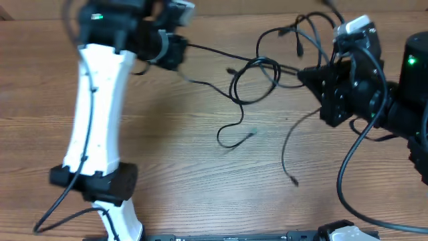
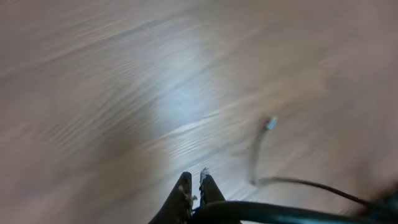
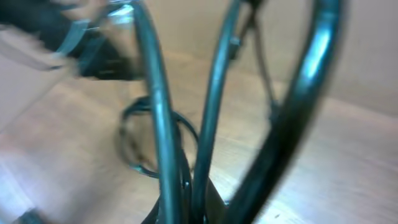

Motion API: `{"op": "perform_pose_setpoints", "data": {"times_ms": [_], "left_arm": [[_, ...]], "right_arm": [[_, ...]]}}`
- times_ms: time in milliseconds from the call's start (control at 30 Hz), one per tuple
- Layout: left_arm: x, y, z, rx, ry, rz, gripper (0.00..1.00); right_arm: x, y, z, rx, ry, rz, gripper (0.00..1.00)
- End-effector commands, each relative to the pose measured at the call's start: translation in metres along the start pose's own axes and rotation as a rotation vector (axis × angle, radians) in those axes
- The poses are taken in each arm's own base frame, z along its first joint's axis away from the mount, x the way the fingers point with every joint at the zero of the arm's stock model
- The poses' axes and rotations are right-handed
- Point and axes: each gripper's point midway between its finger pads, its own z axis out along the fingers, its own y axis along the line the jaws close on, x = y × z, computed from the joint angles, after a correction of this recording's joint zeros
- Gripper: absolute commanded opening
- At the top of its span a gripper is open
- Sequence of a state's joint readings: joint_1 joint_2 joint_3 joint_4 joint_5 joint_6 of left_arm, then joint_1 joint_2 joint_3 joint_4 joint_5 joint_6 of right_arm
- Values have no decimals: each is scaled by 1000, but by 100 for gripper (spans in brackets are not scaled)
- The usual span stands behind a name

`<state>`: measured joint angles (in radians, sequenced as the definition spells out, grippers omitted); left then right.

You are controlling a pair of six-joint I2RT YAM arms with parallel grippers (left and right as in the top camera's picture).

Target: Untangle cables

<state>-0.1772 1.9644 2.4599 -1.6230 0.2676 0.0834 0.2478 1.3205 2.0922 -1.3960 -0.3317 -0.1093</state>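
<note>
Wood table (image 1: 200,194) — cables (image 1: 214,52) pinched between left claw (image 1: 182,47) and right claw (image 1: 302,73).

Wood table (image 1: 187,175), blk cables (image 1: 257,62) held above it

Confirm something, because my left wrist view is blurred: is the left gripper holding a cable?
Observer: Overhead, one strand of the cables runs straight from the shut left gripper to a tangle.
Operator: Where is that tangle?
Observer: Between the arms, close beside the right gripper.
Operator: Is that gripper holding anything?
Observer: Yes; the right wrist view shows strands rising out of it, shut on them.
</note>
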Motion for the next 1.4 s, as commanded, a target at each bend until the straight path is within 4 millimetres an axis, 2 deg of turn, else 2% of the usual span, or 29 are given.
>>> {"op": "perform_pose_setpoints", "data": {"times_ms": [0,33,67,167,233,267,333,400,467,567,700,800,1033,1133,1200,1367], "left_arm": [[28,115,-71,-461,-67,-302,4],[34,122,-81,-483,-74,-327,4],[46,134,-98,-520,-80,-375,4],[59,153,-121,-563,-118,-451,4],[69,165,-138,-594,-145,-500,4],[78,173,-152,-612,-172,-548,4],[87,179,-168,-609,-211,-601,4],[90,181,-175,-573,-246,-630,4],[85,177,-175,-502,-272,-602,4],[80,173,-172,-482,-275,-580,4],[68,162,-166,-477,-278,-521,4],[65,158,-164,-503,-270,-492,4],[57,145,-158,-429,-281,-471,4],[51,135,-154,-378,-290,-437,4],[45,130,-151,-370,-295,-410,4],[29,104,-141,-326,-305,-330,4]], "right_arm": [[-20,-50,-50,289,-153,39,4],[-21,-62,-56,334,-167,62,4],[-21,-85,-65,413,-182,109,4],[-18,-124,-80,526,-204,207,4],[-18,-147,-89,569,-230,254,4],[-17,-165,-97,595,-252,303,4],[-12,-183,-100,577,-258,355,4],[-8,-189,-92,472,-249,403,4],[-5,-187,-77,372,-223,429,4],[6,-191,-54,361,-143,459,4],[0,-160,-22,300,-77,385,4],[-1,-142,-3,326,-30,312,4],[-6,-97,22,217,11,226,4],[-7,-70,33,140,28,190,4],[-8,-44,40,67,40,159,4],[-14,5,51,-58,36,68,4]]}}
